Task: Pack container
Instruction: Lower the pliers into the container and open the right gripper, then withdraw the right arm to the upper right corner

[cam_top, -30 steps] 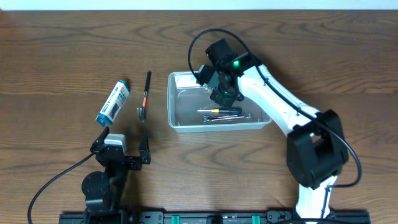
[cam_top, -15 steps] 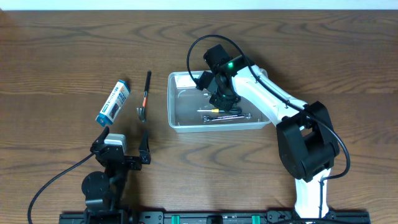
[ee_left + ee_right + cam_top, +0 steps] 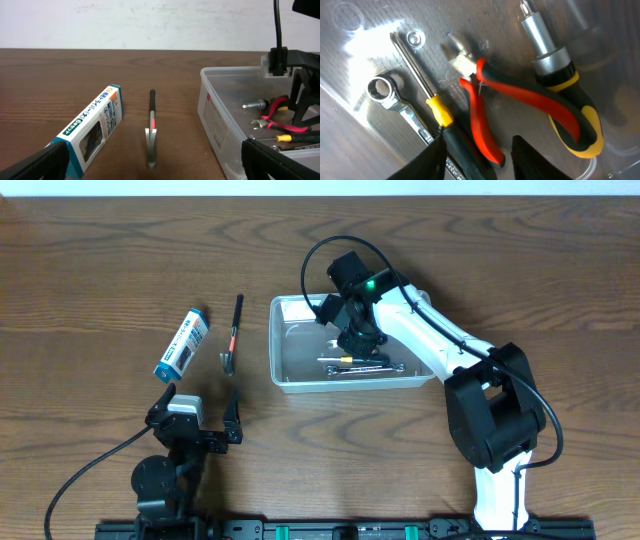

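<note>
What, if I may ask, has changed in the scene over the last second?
The right arm swung its elbow left, toward the container, while the right gripper barely shifted inside it. Its fingers now stand apart over the red-handled pliers lying on the container floor, seemingly just let go. The left gripper, blue-and-white box and black-handled tool stayed put.
</note>
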Robot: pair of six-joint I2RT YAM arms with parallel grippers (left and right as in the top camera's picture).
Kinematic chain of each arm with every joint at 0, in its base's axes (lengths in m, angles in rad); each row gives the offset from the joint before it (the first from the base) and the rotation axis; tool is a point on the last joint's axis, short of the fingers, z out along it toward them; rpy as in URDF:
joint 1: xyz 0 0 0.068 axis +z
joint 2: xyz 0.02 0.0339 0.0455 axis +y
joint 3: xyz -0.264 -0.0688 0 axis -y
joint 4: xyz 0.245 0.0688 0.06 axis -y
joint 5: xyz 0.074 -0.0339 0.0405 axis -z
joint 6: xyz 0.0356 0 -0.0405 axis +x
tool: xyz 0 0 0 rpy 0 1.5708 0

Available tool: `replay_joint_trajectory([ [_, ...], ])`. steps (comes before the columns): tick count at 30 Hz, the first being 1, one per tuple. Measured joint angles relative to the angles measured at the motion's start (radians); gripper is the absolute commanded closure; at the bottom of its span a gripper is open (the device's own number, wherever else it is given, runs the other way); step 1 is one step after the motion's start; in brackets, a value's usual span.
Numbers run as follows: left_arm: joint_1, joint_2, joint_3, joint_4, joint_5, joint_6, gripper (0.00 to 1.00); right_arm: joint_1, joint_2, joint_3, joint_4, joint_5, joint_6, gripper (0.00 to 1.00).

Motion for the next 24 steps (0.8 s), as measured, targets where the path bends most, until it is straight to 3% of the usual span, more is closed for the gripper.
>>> replay_joint_trajectory([
  [6,0.000,0.000,0.000,0.000,0.000,0.000,0.02,0.001,0.000,0.000,0.000,-0.022,0.029,0.56],
  [14,0.000,0.000,0.000,0.000,0.000,0.000,0.02,0.008,-0.055,0.105,-0.017,0.007,0.229,0.37],
  [17,0.000,0.000,0.000,0.000,0.000,0.000,0.02,-0.023,-0.134,0.180,-0.044,0.054,0.323,0.37],
  [20,0.000,0.000,0.000,0.000,0.000,0.000,0.02,-0.130,-0.214,0.251,-0.083,0.074,0.399,0.36],
  [24,0.000,0.000,0.000,0.000,0.000,0.000,0.02,-0.396,-0.278,0.291,-0.101,0.097,0.476,0.32],
])
